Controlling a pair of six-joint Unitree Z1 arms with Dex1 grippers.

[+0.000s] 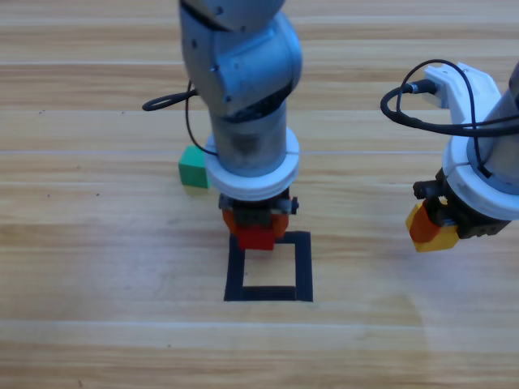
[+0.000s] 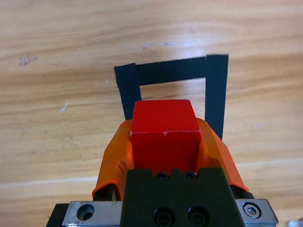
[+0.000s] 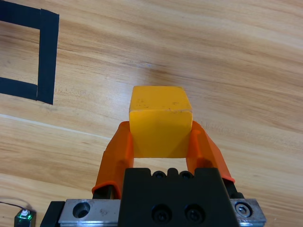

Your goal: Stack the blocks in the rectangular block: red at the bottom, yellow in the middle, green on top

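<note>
My left gripper [image 1: 256, 231] is shut on the red cube [image 1: 256, 237] and holds it over the far edge of the black tape square [image 1: 304, 267]. In the left wrist view the red cube [image 2: 164, 130] sits between the orange jaws of that gripper [image 2: 164, 142], with the tape outline [image 2: 215, 90] just beyond. Off to the right, my right gripper [image 1: 434, 227] is shut on the yellow cube [image 1: 435, 236], clear of the square. The right wrist view shows the yellow cube [image 3: 161, 120] gripped in its jaws [image 3: 161, 137]. The teal-green cube [image 1: 193, 167] rests on the table left of the left arm.
Bare wooden tabletop [image 1: 97, 324] surrounds the tape square. A black cable [image 1: 166, 101] loops beside the left arm, and another cable [image 1: 405, 97] hangs by the right arm. A corner of the tape square [image 3: 45, 56] shows at the upper left of the right wrist view.
</note>
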